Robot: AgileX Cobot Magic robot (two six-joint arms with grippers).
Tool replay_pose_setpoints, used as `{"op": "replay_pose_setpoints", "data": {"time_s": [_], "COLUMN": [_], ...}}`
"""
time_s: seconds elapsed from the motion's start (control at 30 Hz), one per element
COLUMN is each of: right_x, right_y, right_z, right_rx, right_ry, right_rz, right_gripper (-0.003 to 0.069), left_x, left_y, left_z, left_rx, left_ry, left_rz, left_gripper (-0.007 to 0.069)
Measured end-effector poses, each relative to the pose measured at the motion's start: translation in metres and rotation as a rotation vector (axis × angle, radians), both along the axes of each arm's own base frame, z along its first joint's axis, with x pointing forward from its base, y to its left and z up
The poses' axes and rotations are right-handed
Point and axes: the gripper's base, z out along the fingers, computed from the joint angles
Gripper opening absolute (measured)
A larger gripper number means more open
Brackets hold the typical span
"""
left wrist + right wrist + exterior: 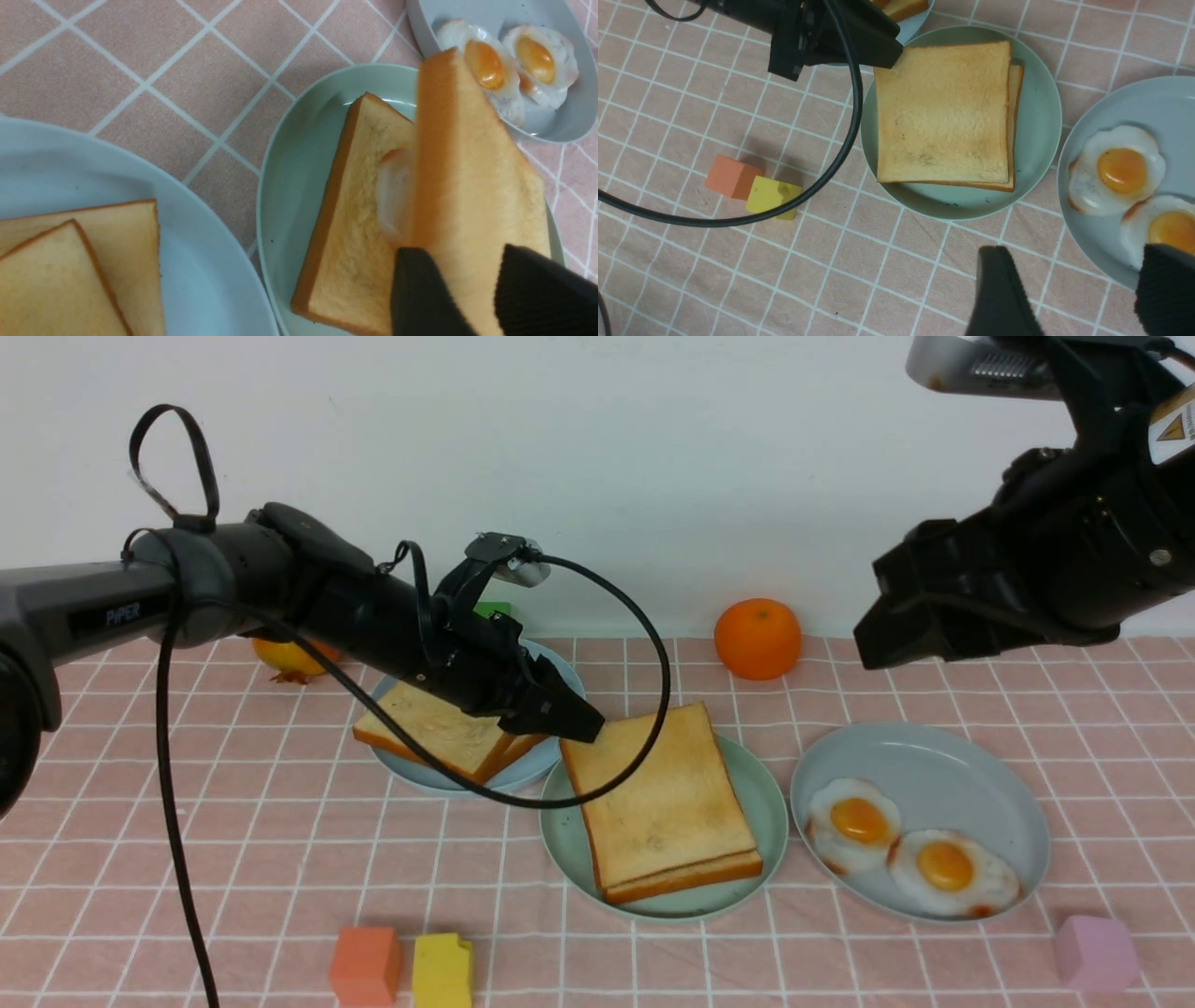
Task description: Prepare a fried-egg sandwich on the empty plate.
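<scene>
Covering fried egg (393, 200) on mint-green plate (769, 803): top toast (672, 803) | straddled by left jaws, grip cannot be told | right jaws parted, empty.

Smooth plate (767, 812), matt woven cloth (280, 859)

A green plate (766, 803) sits mid-desk (233, 859), carrying stacked toast (663, 803). The left end effector (574, 723) meets the top slice's far-left corner. Left of the plate lie spare slices (429, 723) on a blue plate (537, 767). To its right are two eggs (854, 821), and behind it an orange (757, 637).
</scene>
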Motion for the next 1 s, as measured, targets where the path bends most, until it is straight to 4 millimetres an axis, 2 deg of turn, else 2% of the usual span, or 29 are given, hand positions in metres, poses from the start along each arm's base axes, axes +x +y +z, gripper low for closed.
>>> {"op": "replay_pose_setpoints", "data": {"time_s": [0.27,0.5,0.57,0.6,0.7,0.73,0.77,0.83,0.9,0.93,1.0], "right_x": [0.0,0.0,0.0,0.001,0.003,0.003,0.005,0.006,0.004,-0.004,-0.019], "right_y": [0.0,0.0,0.0,0.0,0.0,0.0,-0.002,-0.005,-0.008,-0.013,-0.021], "right_z": [0.0,0.0,0.0,0.0,0.002,0.002,0.003,0.003,0.003,0.001,-0.001], "right_rx": [0.0,0.0,-0.006,-0.013,-0.025,-0.026,-0.036,-0.051,-0.048,-0.039,-0.011], "right_ry": [0.0,-0.001,-0.009,-0.022,-0.06,-0.062,-0.089,-0.155,-0.196,-0.257,-0.326], "right_rz": [0.0,0.0,0.01,0.022,0.029,0.029,0.023,0.009,0.001,-0.008,-0.019], "right_gripper": [0.042,0.0414,0.0389,0.0341,0.0205,0.0193,0.0101,0.0006,-0.0004,-0.0006,-0.0006], "left_x": [0.003,-0.001,-0.005,-0.009,-0.022,-0.023,-0.033,-0.053,-0.065,-0.083,-0.103], "left_y": [-0.001,-0.001,0.001,0.005,0.014,0.015,0.02,0.026,0.029,0.03,0.028], "left_z": [0.002,0.013,0.03,0.05,0.095,0.098,0.122,0.156,0.174,0.195,0.214], "left_rx": [-0.03,-0.06,-0.076,-0.094,-0.095,-0.093,-0.074,-0.048,-0.038,-0.028,-0.018], "left_ry": [0.002,0.043,0.069,0.087,0.081,0.078,0.053,0.013,-0.004,-0.024,-0.035], "left_rz": [0.043,0.052,0.066,0.091,0.137,0.14,0.16,0.192,0.208,0.222,0.226], "left_gripper": [0.0433,0.045,0.0442,0.0428,0.0391,0.0382,0.0344,0.0264,0.0211,0.0142,0.0043]}}
